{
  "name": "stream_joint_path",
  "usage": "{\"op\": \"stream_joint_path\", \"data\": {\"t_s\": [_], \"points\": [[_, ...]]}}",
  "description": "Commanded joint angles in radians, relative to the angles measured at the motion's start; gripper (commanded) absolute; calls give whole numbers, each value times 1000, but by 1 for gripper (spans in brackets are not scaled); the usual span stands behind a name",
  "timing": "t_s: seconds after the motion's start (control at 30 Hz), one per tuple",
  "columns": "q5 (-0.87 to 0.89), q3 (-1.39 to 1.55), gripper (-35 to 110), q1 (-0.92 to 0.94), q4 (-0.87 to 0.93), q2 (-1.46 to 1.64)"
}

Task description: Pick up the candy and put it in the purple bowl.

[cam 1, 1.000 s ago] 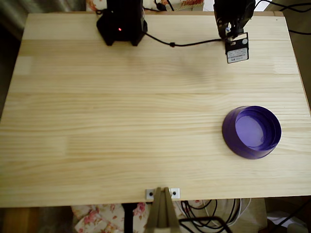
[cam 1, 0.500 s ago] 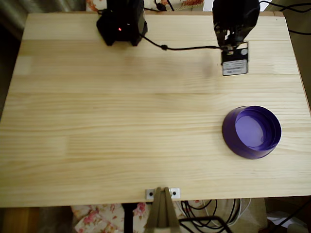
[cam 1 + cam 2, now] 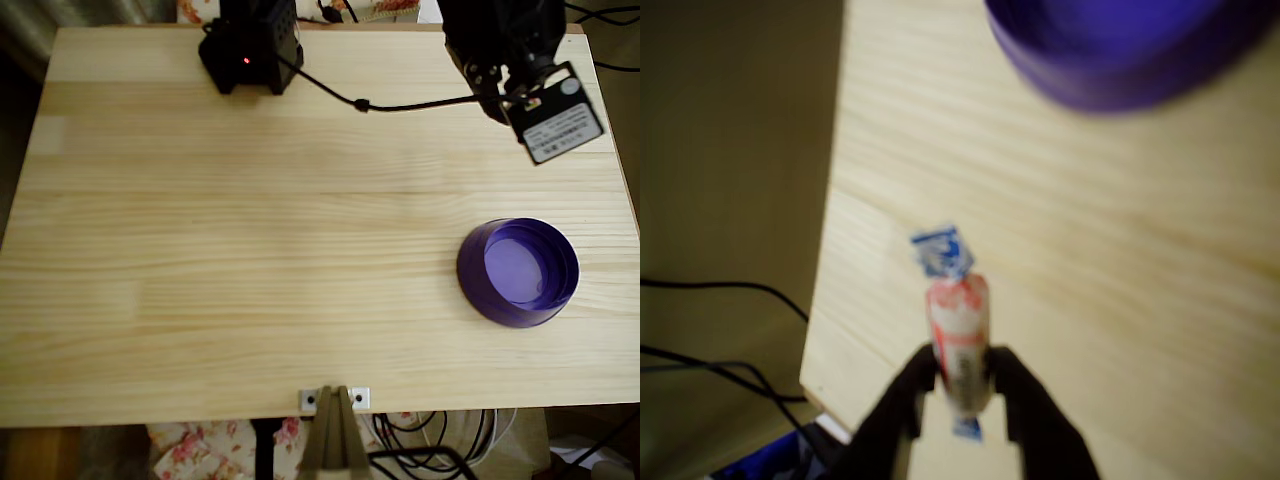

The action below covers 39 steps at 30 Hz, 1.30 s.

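Pale wooden tabletop (image 3: 250, 250) here, cables trailing off the far edge, and the purple bowl (image 3: 518, 272) sitting near the right edge, closer to the front, with nothing in it. In the wrist view our hand (image 3: 958, 385) is pinched shut on the candy (image 3: 957, 335), which hangs above the wood by a tabletop edge, well apart from the bowl. So we'd say the pickup is done; carrying it over the bowl and letting go is what's left.
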Motion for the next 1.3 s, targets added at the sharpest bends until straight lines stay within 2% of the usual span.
{"op": "stream_joint_path", "data": {"t_s": [0.0,0.3,0.43,0.63,0.93,1.27], "points": [[-63,-37,0,17,-46,91],[-272,-123,0,81,-187,-17],[-359,-272,0,110,-138,-153],[-442,-270,0,155,-256,-206],[-525,-259,0,227,-362,-199],[-503,-227,1,288,-462,-245]]}}
